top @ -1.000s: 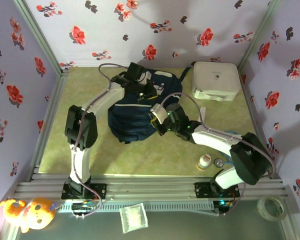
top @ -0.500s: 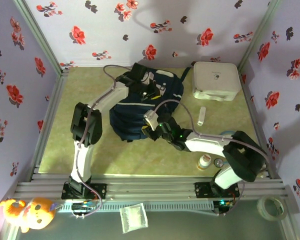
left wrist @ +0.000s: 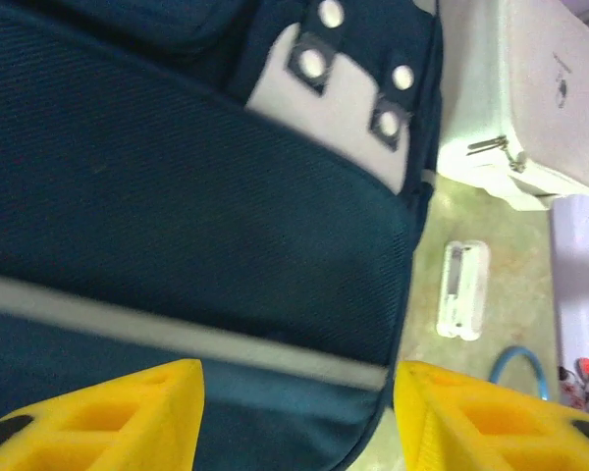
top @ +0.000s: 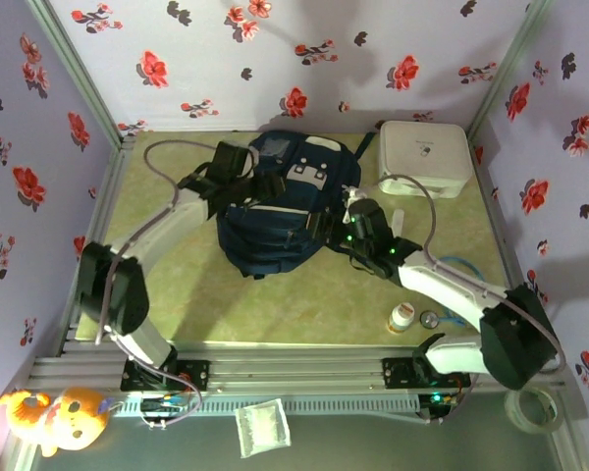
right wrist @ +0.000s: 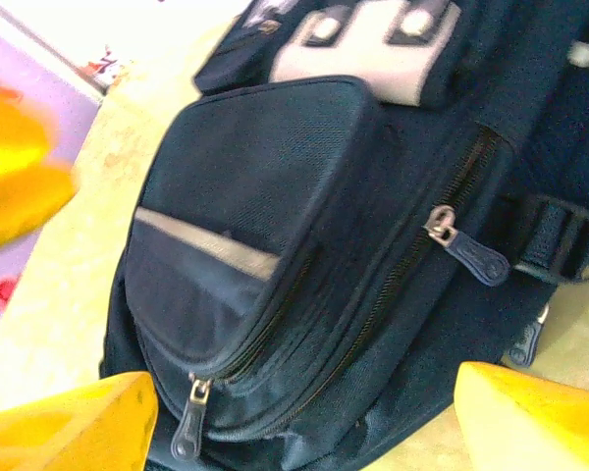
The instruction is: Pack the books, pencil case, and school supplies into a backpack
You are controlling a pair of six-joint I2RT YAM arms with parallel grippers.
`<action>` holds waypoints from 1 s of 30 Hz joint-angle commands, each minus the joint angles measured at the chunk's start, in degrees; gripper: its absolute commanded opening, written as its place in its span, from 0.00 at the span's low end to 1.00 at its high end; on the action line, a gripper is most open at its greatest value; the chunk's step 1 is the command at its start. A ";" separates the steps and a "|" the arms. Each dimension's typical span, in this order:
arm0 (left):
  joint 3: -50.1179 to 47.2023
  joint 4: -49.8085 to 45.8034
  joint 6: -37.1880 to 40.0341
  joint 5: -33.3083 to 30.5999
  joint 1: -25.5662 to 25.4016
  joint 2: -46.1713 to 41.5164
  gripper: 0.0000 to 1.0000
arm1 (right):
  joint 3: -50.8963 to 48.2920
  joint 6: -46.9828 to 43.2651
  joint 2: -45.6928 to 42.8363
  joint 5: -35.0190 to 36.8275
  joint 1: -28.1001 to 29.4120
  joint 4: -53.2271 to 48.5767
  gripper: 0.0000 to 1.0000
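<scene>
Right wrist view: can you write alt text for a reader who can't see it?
A navy backpack lies close below the camera, a pale stripe across its front pocket and grey buckle tabs at the top. The yellow fingers of the right gripper stand wide apart at the bottom corners, holding nothing.

navy backpack [right wrist: 304,245] lies between parted yellow fingers [right wrist: 69,432].

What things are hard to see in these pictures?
- Right wrist view: inside the backpack, hidden by its fabric.
- Left wrist view: the small white thing beside the backpack, blurred.
- Left wrist view: the blue loop, partly hidden by the right yellow finger.
- Top view: the bottle label, too small.
</scene>
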 commanded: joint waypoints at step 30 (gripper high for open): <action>-14.59 10.87 2.00 -6.93 -13.88 1.84 0.05 | 21.27 16.86 19.18 -8.55 -2.52 -13.64 0.17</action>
